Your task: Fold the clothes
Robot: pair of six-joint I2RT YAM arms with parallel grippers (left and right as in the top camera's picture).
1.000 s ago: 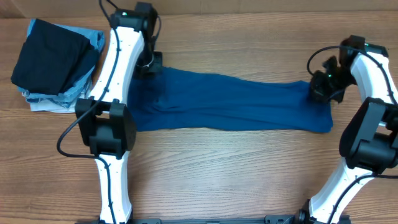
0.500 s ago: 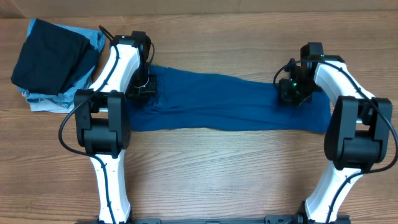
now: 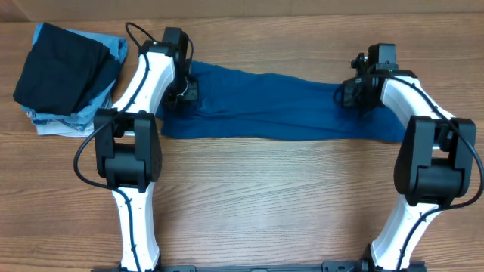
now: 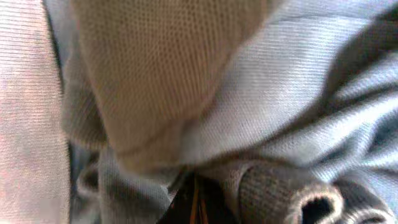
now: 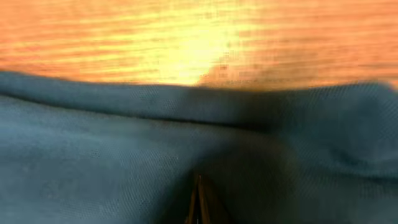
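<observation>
- The brown wood-grain surface (image 3: 272, 196) lies bare on the side of both jaws nearest the arm bases, a broad open stretch for moving. On their far side only a narrow strip of wood shows before the picture's edge.
- The plain royal-blue short-sleeved T-shirt of thin soft fabric (image 3: 272, 113) stretches as a long flat band between the two jaws, each end reaching a little past them. Compared with a second ago the whole band sits farther from the arm bases, its near edge drawn back with it. I judge it is being dragged and pulled taut, so a lengthwise fold looks done and the crosswise folds remain.
- A stack of a black garment (image 3: 60, 68) over pale light-blue garments (image 3: 45, 125) rests well outside the left jaws, apart from the shirt, leaving little spare room there.
- The left jaws, on the white left arm (image 3: 147, 72), are closed and pinch bunched cloth at the band's left end.
- The right jaws, on the white right arm (image 3: 408, 94), are closed on cloth near the right end's far edge, with bare wood just beyond. The right jaws have come inward from the outer corner.
</observation>
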